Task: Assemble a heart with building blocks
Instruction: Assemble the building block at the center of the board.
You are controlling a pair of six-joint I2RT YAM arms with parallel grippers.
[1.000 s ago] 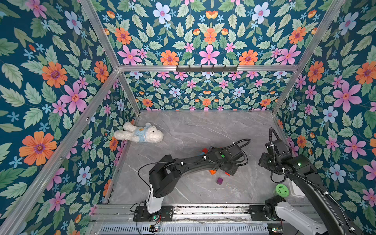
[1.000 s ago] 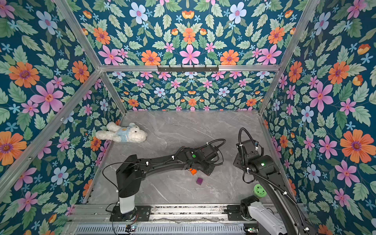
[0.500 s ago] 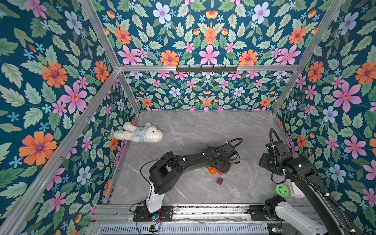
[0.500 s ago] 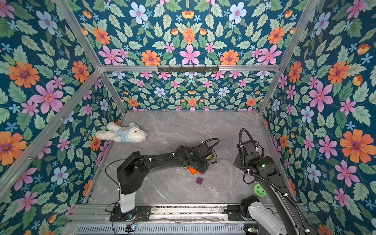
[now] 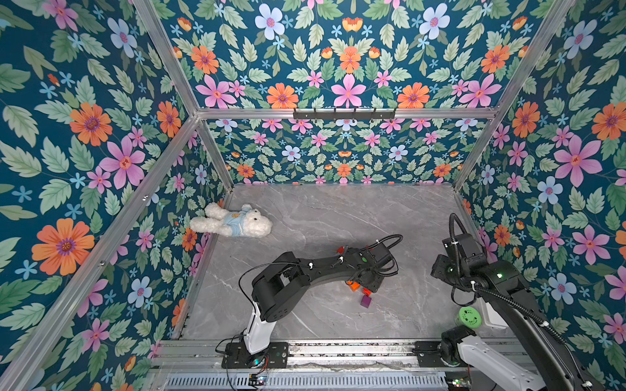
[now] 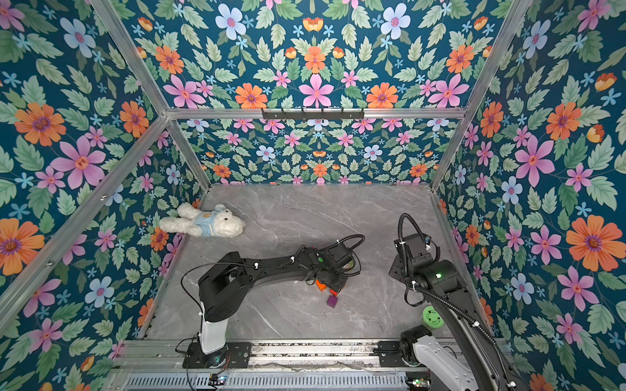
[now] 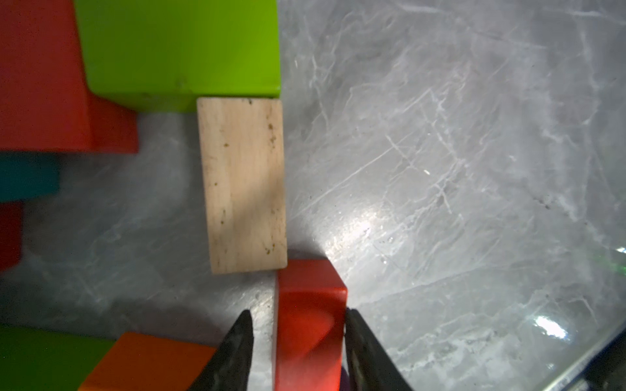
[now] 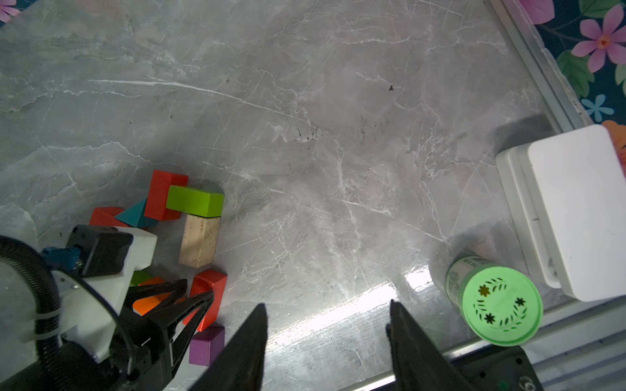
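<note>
The building blocks lie in a curved row in the right wrist view: a red block [image 8: 162, 196], a green bar [image 8: 194, 201], a wood bar [image 8: 200, 240] and a red bar [image 8: 208, 298], with a teal triangle [image 8: 135, 213] beside the upper red one. A purple cube [image 8: 206, 345] sits just past the red bar's end, and an orange block [image 8: 150, 299] lies under the left arm. My left gripper [image 7: 298, 310] straddles the red bar [image 7: 308, 325]; one finger touches it and the other stands apart. My right gripper [image 8: 327, 303] is open over bare floor. In both top views the left arm hides most of the blocks, apart from the purple cube [image 5: 366, 300].
A white plush bear [image 5: 233, 221] lies at the far left wall. A green perforated-lid can [image 8: 498, 304] and a white box [image 8: 569, 210] stand at the near right corner, by my right arm [image 5: 474, 267]. The marble floor [image 5: 338, 216] is walled on three sides.
My left gripper's jaws have parted from the red bar, and its wrist has shifted slightly. The right arm has stayed still.
</note>
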